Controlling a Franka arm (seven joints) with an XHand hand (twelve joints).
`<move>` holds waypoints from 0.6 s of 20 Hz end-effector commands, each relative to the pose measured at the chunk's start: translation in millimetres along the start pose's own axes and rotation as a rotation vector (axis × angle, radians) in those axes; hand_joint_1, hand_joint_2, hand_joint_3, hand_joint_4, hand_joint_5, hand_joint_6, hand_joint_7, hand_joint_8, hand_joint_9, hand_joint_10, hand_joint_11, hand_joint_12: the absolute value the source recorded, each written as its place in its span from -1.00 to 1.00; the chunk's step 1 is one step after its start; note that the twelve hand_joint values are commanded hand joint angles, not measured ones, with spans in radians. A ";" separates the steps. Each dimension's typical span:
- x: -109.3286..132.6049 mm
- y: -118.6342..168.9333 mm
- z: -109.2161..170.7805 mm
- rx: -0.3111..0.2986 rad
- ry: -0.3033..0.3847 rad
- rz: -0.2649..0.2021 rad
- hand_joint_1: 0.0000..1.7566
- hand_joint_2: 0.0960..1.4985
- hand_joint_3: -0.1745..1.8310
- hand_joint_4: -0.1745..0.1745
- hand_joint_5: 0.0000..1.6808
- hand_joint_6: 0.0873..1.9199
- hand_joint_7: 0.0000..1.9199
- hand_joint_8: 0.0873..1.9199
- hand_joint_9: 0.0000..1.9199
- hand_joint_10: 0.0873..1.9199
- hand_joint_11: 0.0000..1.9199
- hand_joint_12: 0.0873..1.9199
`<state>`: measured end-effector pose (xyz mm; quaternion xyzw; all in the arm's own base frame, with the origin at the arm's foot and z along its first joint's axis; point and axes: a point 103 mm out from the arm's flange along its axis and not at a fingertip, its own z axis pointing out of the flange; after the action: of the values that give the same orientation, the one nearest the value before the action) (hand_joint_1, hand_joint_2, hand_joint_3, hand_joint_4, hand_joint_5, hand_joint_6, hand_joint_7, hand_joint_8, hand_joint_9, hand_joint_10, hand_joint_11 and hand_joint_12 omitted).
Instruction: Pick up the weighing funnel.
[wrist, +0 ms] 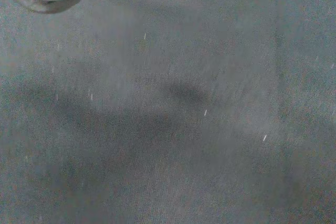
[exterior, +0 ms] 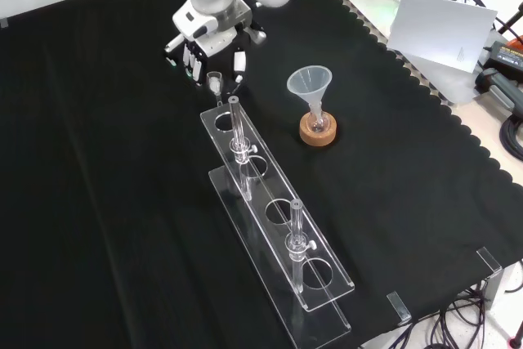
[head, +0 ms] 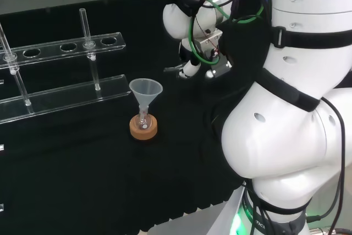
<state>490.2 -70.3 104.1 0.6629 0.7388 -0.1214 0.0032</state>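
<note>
In the front view I see the robot hand (exterior: 211,48) at the rack's (exterior: 268,190) far end, the clear weighing funnel (exterior: 215,82) just beside it; I cannot tell whether it pinches

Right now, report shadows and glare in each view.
Wrist view: soft dark shadows blotch the black cloth. Front view: the clear plastic tube rack glints along its edges. Head view: green light glows beneath the white robot arm.

The head view looks over the arm (head: 286,108) down at the bench (head: 82,180), the front view looks down from in front, both sharing the funnel (head: 146,89); the wrist view hangs close above cloth (wrist: 168,129).
</note>
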 end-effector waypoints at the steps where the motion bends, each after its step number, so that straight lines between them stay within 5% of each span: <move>1: -4.2 -7.7 -32.8 -0.038 0.018 0.003 0.01 -0.32 -0.25 1.00 0.41 -0.54 0.49 -0.64 0.16 -0.84 -0.87 0.56; 12: -9.3 -18.0 -65.9 -0.080 0.034 -0.006 0.00 -0.32 -0.25 1.00 0.41 -0.54 0.49 -0.65 0.14 -0.86 -0.88 0.56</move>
<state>489.3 -67.5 164.2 0.6622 0.7442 -0.0847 0.0213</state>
